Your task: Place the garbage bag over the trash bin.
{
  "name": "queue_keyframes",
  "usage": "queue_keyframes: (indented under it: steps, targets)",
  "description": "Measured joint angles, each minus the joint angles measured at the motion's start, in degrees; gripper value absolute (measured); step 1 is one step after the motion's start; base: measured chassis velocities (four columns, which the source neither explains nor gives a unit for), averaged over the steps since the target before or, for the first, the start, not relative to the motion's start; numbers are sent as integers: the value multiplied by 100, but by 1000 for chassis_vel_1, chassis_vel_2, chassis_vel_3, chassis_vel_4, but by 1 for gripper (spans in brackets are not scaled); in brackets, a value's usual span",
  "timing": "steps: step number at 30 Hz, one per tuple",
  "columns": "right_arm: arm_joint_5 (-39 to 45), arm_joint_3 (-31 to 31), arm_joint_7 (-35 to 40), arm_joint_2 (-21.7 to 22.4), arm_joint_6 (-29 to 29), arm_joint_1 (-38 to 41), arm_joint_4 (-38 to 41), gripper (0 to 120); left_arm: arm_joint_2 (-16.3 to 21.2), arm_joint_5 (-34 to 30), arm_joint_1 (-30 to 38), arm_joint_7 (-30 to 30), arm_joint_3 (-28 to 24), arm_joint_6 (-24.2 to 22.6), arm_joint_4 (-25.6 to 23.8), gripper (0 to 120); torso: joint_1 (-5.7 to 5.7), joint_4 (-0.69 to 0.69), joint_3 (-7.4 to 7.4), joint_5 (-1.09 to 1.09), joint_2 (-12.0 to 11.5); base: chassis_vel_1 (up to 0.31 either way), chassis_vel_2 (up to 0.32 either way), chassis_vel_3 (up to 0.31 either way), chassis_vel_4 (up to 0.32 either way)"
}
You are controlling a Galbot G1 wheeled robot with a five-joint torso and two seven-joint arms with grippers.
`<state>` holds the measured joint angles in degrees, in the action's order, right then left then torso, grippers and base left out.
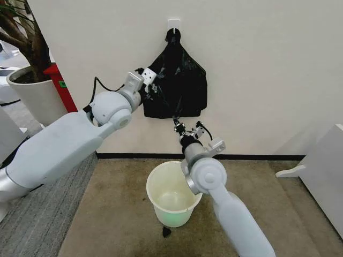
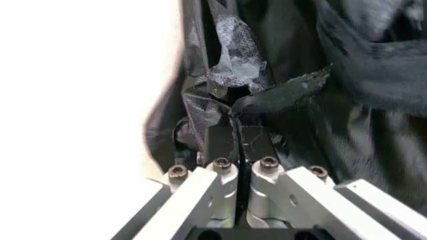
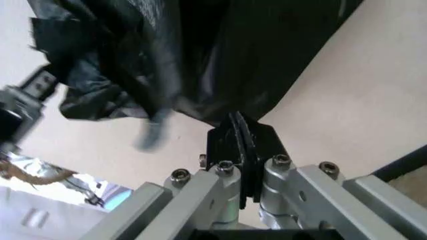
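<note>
Up on the wall, the garbage bag [image 1: 177, 85] hangs from a white hook [image 1: 173, 24], glossy black and wrinkled, bunched narrow at the top and spread wide below. Left pincer [image 1: 150, 85] is clamped tight on a fold at the bag's left edge; right pincer [image 1: 176, 122] pinches its bottom hem, jaws closed on the plastic. Below them the pale trash bin [image 1: 171, 193] stands open on the brown carpet [image 1: 112, 214], near the wall, with a white plant pot [image 1: 37, 96] off to the left
</note>
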<state>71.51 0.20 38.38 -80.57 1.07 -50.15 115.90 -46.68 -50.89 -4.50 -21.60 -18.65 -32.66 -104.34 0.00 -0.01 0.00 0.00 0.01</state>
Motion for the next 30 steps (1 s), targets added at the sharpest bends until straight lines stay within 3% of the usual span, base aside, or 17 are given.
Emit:
queue_keyframes:
  steps: [2, 4, 10, 12, 14, 17, 21, 27, 30]
  targets:
    - [-264, -3, -85, 59, 65, -47, 43, 3, 34, -181, -83, -119, 189, 41, -69, 0, 0, 1, 0, 0, 0, 0, 0, 0, 0]
    - [-743, -19, -282, 193, 170, -101, 143, 14, 96, -396, -213, -235, 454, 129, -161, 0, 0, 1, 0, 1, 0, 0, 0, 0, 0]
    - [-1213, 20, -586, 550, 370, -47, 357, 31, 202, -643, -394, -310, 791, 282, -298, 0, 0, 0, 0, 2, 0, 0, 0, 0, 0]
    - [-1371, 60, -716, 803, 490, 244, 420, 42, 249, -872, -498, -380, 962, 350, -384, 0, 0, -1, 0, 1, 0, 0, 0, 0, 0]
    - [-1410, 60, -721, 843, 514, 331, 420, 44, 258, -929, -521, -393, 998, 368, -399, 0, 0, -1, 0, 1, 0, 0, 0, 0, 0]
    - [-1779, -18, -730, 965, 662, 920, 219, 58, 287, -1126, -606, -406, 1131, 485, -426, 0, 0, 1, 0, 0, 0, 0, 0, 0, 0]
    - [-2582, -319, -662, 910, 896, 1576, -314, 74, 284, -1389, -660, -399, 1214, 636, -418, 0, 0, 2, 1, 0, 0, 0, 0, 0, 0]
    - [-2728, -753, -137, 644, 1208, 1971, -546, 95, 273, -1494, -664, -360, 1217, 695, -424, 0, 0, 1, 0, 0, 0, 0, 0, 0, 0]
    - [-2724, -878, 115, 496, 1228, 2114, -715, 99, 275, -1519, -663, -341, 1217, 703, -429, 0, 0, 2, 1, 0, 0, 0, 0, 0, 0]
